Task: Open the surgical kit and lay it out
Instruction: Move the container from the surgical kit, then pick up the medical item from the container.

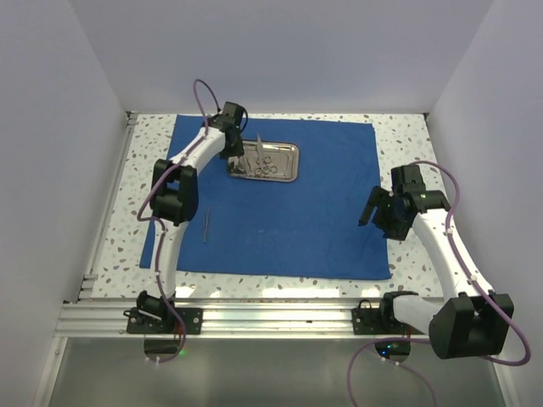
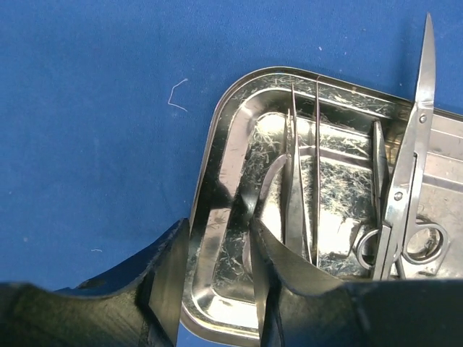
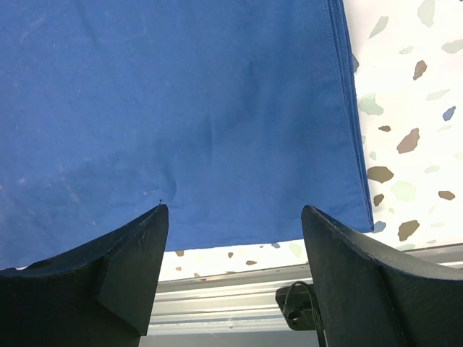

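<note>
The royal-blue cloth (image 1: 288,220) of the surgical kit lies spread flat on the table. The steel tray (image 1: 291,147) sits on its far middle part. In the tray lie scissors (image 2: 409,166) with the tip past the far rim, slim tweezers (image 2: 304,159) and a curved instrument (image 2: 269,184). Another slim silver tool (image 1: 206,226) lies on the cloth, left of centre. My left gripper (image 2: 217,228) stands astride the tray's left rim (image 2: 217,144), one finger over the cloth, the other inside the tray, jaws partly apart. My right gripper (image 3: 235,210) hangs open over the cloth's near right corner, holding nothing.
Speckled white tabletop (image 1: 407,136) borders the cloth on all sides. An aluminium rail (image 1: 271,318) runs along the near edge and carries both arm bases. White walls close in the left, right and back. The cloth's right hem (image 3: 354,130) shows in the right wrist view.
</note>
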### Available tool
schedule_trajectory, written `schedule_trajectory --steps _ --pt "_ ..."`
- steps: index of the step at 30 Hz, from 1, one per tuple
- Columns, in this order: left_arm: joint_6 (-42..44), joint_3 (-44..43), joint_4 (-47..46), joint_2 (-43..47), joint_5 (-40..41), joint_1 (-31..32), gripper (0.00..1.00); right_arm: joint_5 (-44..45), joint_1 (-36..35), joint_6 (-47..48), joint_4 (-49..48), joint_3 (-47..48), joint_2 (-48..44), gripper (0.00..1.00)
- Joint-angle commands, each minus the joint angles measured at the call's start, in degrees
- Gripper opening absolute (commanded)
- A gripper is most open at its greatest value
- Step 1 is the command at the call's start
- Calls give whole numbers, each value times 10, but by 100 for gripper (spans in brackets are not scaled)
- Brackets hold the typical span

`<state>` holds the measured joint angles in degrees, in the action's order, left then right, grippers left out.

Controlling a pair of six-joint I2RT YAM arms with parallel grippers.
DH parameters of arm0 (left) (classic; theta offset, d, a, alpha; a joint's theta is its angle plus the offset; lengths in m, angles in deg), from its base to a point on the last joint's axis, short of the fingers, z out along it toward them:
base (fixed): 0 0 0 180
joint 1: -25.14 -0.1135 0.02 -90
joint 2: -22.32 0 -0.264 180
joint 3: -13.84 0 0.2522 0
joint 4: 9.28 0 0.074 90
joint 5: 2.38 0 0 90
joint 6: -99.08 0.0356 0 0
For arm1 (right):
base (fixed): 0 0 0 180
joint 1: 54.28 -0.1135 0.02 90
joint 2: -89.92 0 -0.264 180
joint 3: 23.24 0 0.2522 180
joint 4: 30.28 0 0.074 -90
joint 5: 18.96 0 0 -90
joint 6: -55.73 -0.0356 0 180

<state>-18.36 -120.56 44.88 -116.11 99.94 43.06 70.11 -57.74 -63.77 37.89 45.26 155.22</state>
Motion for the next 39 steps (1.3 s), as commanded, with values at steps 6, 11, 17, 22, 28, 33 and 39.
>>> schedule_trajectory --steps 6,11,17,22,28,33,39 --pt "-14 -7 -3 22 24 40 42 8 -1 15 -4 3 -8 79" --pt "-19 -7 -7 37 42 50 44 0 -2 18 -5 0 -10 78" --pt "-29 2 -1 47 64 63 43 -8 -2 24 -8 0 -10 79" --pt "-30 30 -37 91 88 81 43 -18 -1 31 -9 -1 -9 79" --pt "-33 8 -44 99 92 93 50 -28 -2 35 -13 -4 -4 79" --pt "-40 10 -29 84 91 99 50 -32 -1 37 -14 -4 -4 79" --pt "-52 34 -28 71 84 99 45 -37 -2 39 -14 -5 -6 79"
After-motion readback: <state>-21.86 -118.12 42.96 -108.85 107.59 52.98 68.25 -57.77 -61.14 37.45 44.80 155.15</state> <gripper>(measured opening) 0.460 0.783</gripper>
